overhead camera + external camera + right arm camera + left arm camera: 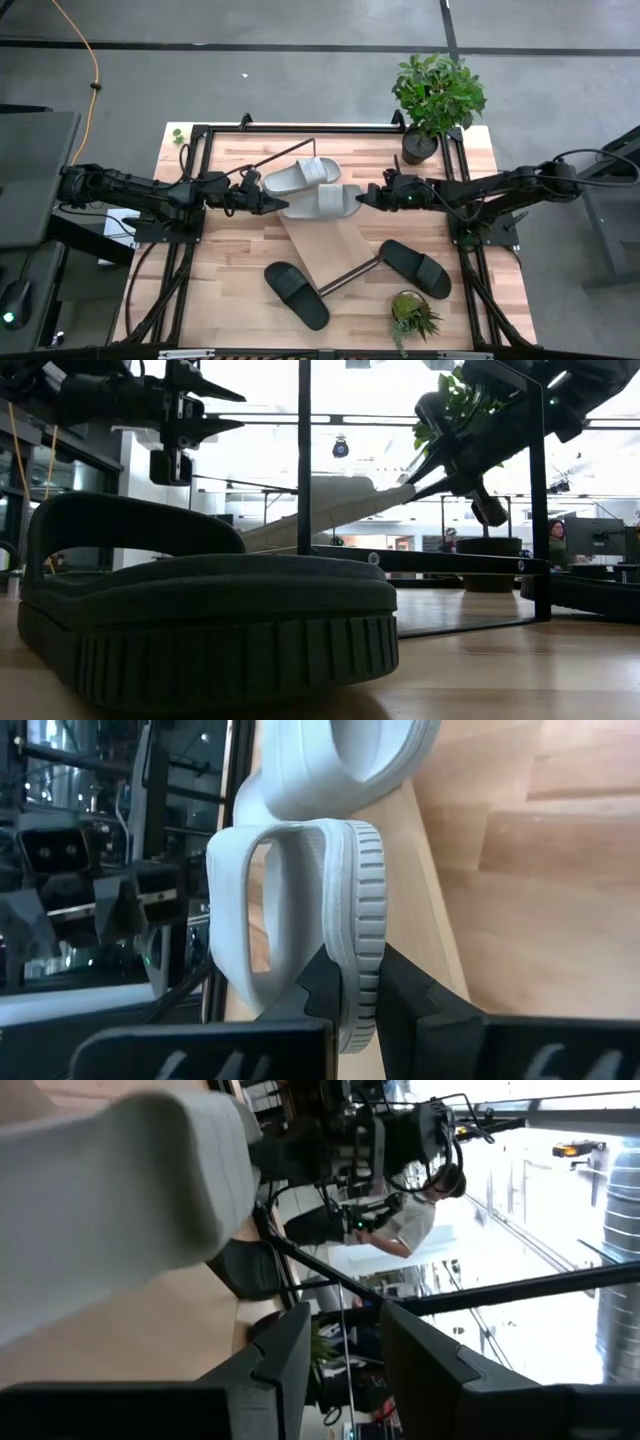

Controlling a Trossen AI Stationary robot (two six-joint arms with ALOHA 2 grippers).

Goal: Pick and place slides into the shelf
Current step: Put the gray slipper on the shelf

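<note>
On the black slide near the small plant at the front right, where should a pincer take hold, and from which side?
Probably the wide strap of that black slide, from above. It lies flat, sole down, on the table, so the strap arches clear of the footbed and fingers could close across it. The sole edge sits flush on the wood and looks harder to catch. The right pincer is nearer but already shut on a grey slide.

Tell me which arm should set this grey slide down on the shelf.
Right. The right gripper is already clamped on the grey slide's sole edge, over the shelf. The left gripper is beside it, open and holding nothing.
</note>
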